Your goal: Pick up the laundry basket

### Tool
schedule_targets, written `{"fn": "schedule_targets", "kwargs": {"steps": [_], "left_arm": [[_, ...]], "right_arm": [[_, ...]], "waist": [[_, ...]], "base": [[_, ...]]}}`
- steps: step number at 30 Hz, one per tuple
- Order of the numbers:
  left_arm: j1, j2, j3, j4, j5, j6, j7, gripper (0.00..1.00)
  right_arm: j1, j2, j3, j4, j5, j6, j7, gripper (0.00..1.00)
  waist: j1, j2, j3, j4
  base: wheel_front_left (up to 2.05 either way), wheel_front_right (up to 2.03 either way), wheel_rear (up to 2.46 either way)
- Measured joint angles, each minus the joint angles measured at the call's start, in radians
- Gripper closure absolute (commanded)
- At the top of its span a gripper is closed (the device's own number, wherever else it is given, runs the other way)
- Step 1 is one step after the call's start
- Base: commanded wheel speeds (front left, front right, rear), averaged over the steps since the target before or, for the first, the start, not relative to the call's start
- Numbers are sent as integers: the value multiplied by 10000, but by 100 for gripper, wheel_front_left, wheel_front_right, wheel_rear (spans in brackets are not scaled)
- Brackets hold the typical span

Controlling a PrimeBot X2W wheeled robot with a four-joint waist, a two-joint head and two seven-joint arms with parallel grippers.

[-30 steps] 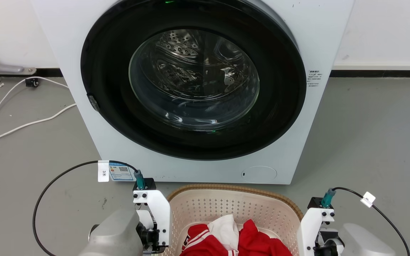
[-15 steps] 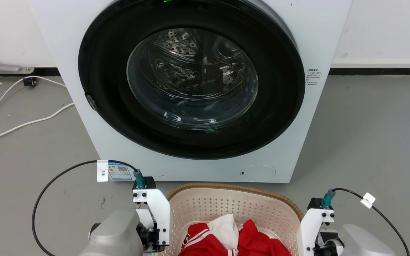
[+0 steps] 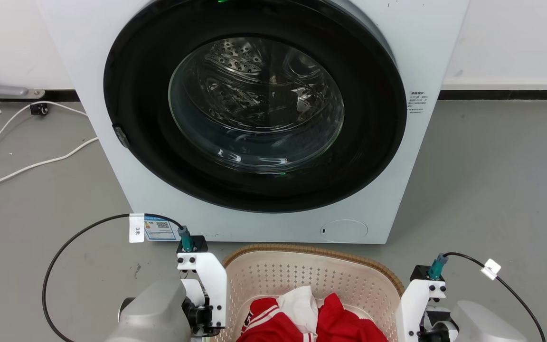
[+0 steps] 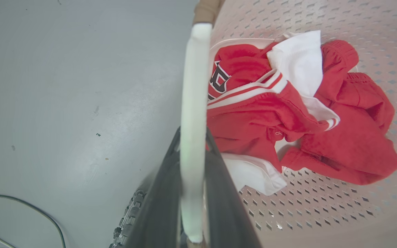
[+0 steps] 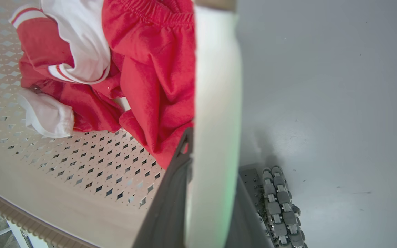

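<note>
The laundry basket [image 3: 309,250], beige with small holes and a brown braided rim, sits at the bottom centre of the head view, just in front of the washing machine. Red and white clothes [image 3: 311,318] lie inside it. In the left wrist view my left gripper [image 4: 192,137] is shut on the basket's white side handle [image 4: 192,69], one dark finger [image 4: 157,206] on each side of it. In the right wrist view my right gripper [image 5: 212,148] is shut on the other white handle [image 5: 215,86]. Both pale wrists flank the basket in the head view.
A white front-loading washing machine [image 3: 411,57] with a shut dark round door stands directly behind the basket. White cables [image 3: 31,166] trail over the grey floor at the left, and a black cable [image 3: 64,251] loops from my left wrist. Bare floor lies to the right.
The head camera has shifted slightly, so the washing machine sits a little higher and further left. The right wrist is at the same height. Both grippers hold the handles as before.
</note>
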Motion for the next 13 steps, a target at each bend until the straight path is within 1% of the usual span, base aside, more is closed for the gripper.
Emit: {"fn": "schedule_targets", "kwargs": {"steps": [13], "left_arm": [[-1, 15, -42, 0, 0, -2, -140, 100]], "right_arm": [[-37, 6, 198, 40, 230, 0, -81, 100]], "waist": [[0, 0, 14, -14]], "base": [[0, 0, 0]]}}
